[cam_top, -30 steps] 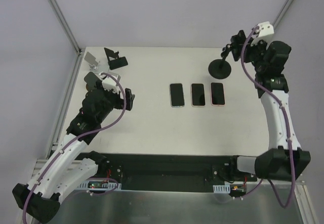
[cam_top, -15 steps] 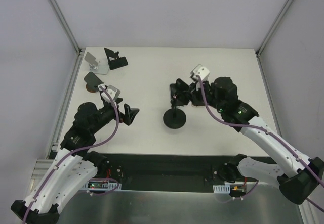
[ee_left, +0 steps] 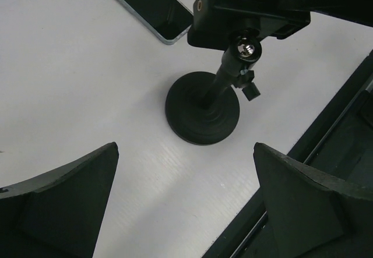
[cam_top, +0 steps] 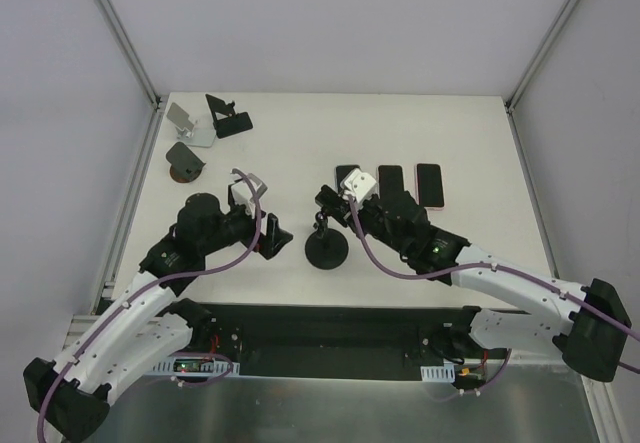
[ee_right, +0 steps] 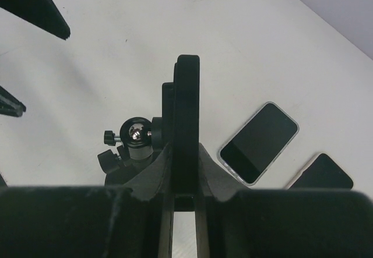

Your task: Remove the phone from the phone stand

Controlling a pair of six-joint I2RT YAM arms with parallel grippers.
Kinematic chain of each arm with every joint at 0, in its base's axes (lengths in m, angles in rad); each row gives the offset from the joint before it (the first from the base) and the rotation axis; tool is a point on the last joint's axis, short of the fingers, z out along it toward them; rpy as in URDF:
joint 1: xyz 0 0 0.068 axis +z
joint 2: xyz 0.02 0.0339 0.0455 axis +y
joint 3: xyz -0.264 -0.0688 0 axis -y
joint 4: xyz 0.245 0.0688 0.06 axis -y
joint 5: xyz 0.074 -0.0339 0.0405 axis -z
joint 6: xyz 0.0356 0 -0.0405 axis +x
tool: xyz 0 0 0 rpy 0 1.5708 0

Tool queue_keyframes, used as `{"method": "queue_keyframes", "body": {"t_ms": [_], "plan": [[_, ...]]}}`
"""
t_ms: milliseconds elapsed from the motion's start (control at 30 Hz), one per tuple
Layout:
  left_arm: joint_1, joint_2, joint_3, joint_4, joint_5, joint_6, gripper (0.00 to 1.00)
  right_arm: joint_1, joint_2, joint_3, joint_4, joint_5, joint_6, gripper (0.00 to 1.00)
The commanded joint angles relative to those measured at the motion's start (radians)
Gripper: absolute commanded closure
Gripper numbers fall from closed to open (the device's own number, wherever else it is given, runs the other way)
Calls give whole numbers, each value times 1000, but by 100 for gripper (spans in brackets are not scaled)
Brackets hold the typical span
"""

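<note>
Two grips needed: my wide-open left gripper [ee_left: 183,153] should pin the stand base [ee_left: 203,111] while right gripper [ee_right: 185,173], clamped on dark slab [ee_right: 187,112], lifts.

One camera hangs high above and behind the arms [cam_top: 130,313], facing down and forward. It is far enough off to take in the whole tabletop [cam_top: 480,123], with the near edge at the bottom. The left wrist camera sits low and close, looking down between its own wide-spread jaws at the phone stand [ee_left: 202,111] from the left side. The right wrist camera is nearer still, sighting along its jaws from just above the stand's head. All three views share that stand, and each also catches part of the row of phones [cam_top: 428,184].
</note>
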State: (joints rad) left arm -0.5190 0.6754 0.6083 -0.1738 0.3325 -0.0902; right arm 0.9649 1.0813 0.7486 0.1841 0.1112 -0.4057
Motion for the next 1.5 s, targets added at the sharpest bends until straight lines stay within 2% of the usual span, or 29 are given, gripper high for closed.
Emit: {"method": "queue_keyframes", "body": {"t_ms": [0,167,400,600,700,900,1133,1267,1467], "plan": [[-61,42,21,54,-6,12,1,47,-6,17,285,113,8,99],[-134,102,28,123,-50,30,1,69,-11,28,242,105,39,92],[-176,203,15,295,-64,35,1,77,-35,37,178,119,77,55],[-191,276,19,387,-55,46,1,77,-55,54,120,136,90,39],[-202,299,18,410,-55,61,5,75,-69,64,80,160,91,32],[-230,352,27,447,-85,101,11,74,-78,86,-32,203,110,26],[-285,411,13,510,-165,122,19,71,-89,97,-115,281,177,24],[-303,440,11,542,-176,125,24,70,-95,98,-129,271,179,23],[-319,481,11,582,-187,126,39,70,-58,103,-141,245,180,24]]}}
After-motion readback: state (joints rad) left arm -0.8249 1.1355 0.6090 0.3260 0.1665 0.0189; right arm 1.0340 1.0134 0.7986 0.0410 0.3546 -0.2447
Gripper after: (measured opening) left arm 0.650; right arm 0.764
